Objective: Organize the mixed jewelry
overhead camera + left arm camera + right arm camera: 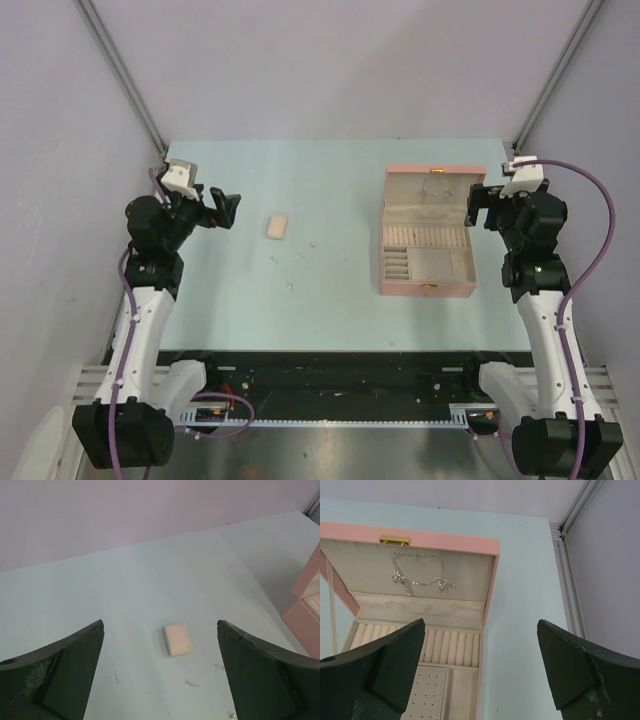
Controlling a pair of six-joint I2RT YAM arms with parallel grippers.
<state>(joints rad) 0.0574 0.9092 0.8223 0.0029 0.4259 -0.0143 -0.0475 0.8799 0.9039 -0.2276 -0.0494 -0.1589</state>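
Pale blue table (340, 310), pink box (427, 285) beside right end effector (480, 622), cream piece (177, 639) before left end effector (160, 622), both spread open

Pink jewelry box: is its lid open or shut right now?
Open. The lid is swung back, its lined inside and a necklace showing, and the ring rolls below are exposed.

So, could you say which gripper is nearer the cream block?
Left. Left gripper sits just left of the cream block; right gripper is at the pink box.
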